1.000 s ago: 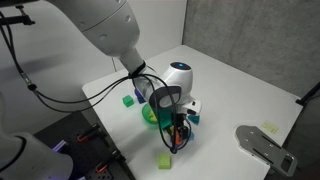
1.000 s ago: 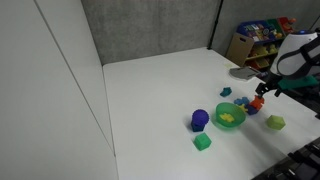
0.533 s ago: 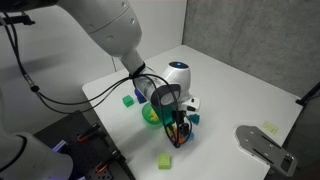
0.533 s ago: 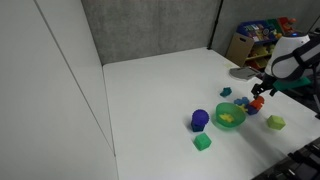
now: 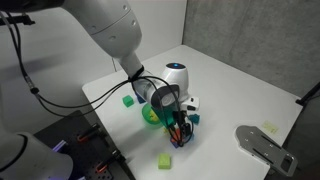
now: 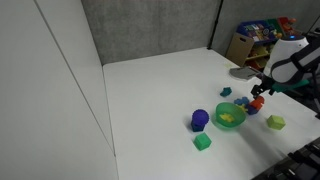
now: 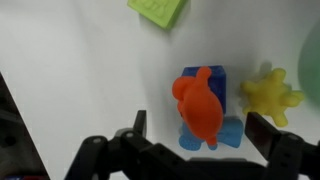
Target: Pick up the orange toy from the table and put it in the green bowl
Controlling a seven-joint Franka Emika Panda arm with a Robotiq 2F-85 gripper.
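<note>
Trouble is sitting right beside the toy [image 7: 200, 105]: it is lying against a blue block [image 7: 219, 85], with the bowl [image 6: 220, 120] near. With the pincer [image 7: 203, 130] hanging apart astride those 2, closing could be grabbing the block too, or knocking the yellow piece [image 7: 272, 95].

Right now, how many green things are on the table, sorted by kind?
green bowl: 1
green cube: 1
pale yellow-green block: 1
Total: 3
</note>
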